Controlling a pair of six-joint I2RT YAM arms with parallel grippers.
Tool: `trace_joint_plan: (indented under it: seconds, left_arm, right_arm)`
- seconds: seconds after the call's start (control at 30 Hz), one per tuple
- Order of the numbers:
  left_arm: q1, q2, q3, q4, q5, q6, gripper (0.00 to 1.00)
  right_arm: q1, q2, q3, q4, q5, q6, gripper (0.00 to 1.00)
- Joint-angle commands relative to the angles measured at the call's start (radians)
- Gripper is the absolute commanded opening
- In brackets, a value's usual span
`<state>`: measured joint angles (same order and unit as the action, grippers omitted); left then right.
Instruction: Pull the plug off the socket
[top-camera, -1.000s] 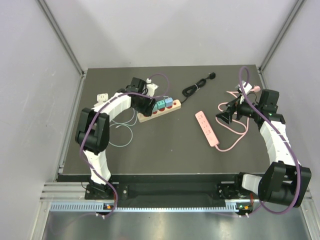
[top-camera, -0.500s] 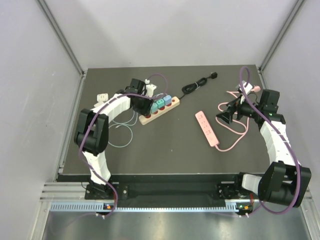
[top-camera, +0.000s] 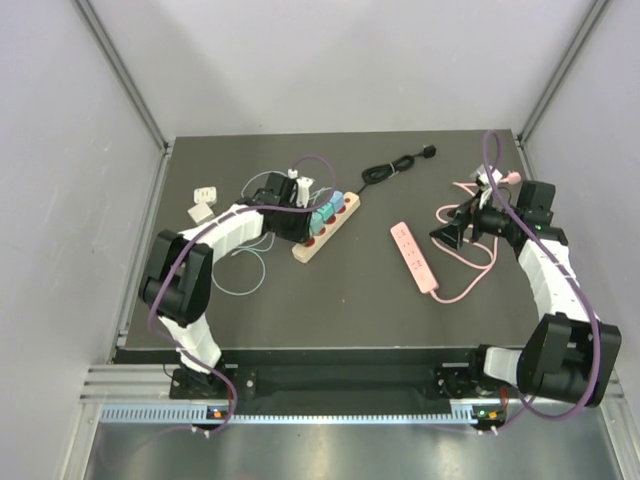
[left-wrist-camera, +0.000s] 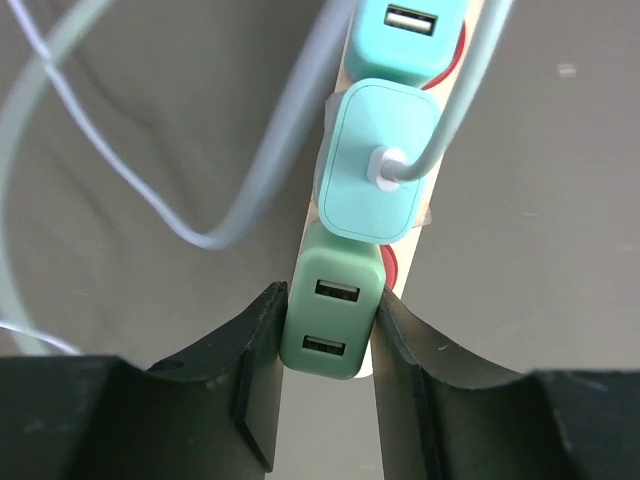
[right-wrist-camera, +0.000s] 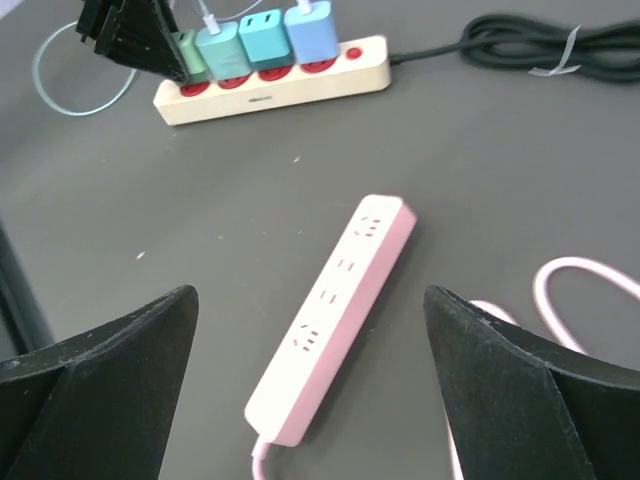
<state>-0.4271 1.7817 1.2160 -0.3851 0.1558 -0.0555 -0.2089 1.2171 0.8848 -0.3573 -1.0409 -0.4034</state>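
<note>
A beige power strip (top-camera: 340, 215) with red sockets lies at the table's middle left and carries several plugs in green, teal and blue. It also shows in the right wrist view (right-wrist-camera: 270, 95). My left gripper (top-camera: 300, 222) is shut on the green USB plug (left-wrist-camera: 332, 315) at the strip's near end, one finger on each side (left-wrist-camera: 330, 340). The plug still sits on the strip. A teal plug (left-wrist-camera: 372, 160) with a white cable is seated just beyond it. My right gripper (top-camera: 447, 235) is open and empty (right-wrist-camera: 310, 300), hovering to the right of a pink power strip (right-wrist-camera: 335, 310).
The pink power strip (top-camera: 414, 257) lies at centre right with its pink cable (top-camera: 470, 280) looped around it. A coiled black cable (top-camera: 395, 168) runs to the back. White adapters (top-camera: 205, 197) sit at the far left. Thin cable loops (top-camera: 245, 270) lie near the left arm.
The beige strip has swung round, its near end moving toward the front of the table, and my left gripper moved with it on the green plug. The right arm has barely moved.
</note>
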Motion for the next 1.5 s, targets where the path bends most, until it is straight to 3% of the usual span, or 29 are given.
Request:
trace_joint_plan:
  seconds: [0.0, 0.3, 0.6, 0.83, 1.03, 1.27, 1.47]
  left_arm:
    - [-0.015, -0.105, -0.048, 0.109, 0.119, -0.173, 0.00]
    - [-0.021, -0.192, -0.183, 0.291, 0.199, -0.375, 0.00]
    - [-0.087, -0.208, -0.265, 0.420, 0.145, -0.535, 0.00]
    - [-0.147, -0.199, -0.315, 0.505, 0.054, -0.661, 0.00]
    - [-0.173, -0.199, -0.332, 0.546, 0.011, -0.751, 0.00]
    - [-0.203, -0.194, -0.340, 0.571, -0.048, -0.836, 0.00]
    - [-0.220, -0.185, -0.342, 0.577, -0.087, -0.902, 0.00]
  right_arm:
    - [-0.003, 0.050, -0.018, 0.060, -0.096, 0.050, 0.94]
    - [0.183, 0.214, -0.061, 0.251, -0.093, 0.305, 1.00]
    - [0.477, 0.338, -0.109, 0.536, 0.151, 0.717, 1.00]
    - [0.666, 0.470, -0.043, 0.543, 0.317, 0.919, 1.00]
    - [0.694, 0.581, 0.000, 0.567, 0.344, 1.012, 0.99]
    - [0.717, 0.616, -0.018, 0.584, 0.380, 1.037, 0.88]
    - [0.714, 0.619, -0.015, 0.529, 0.427, 1.003, 0.68]
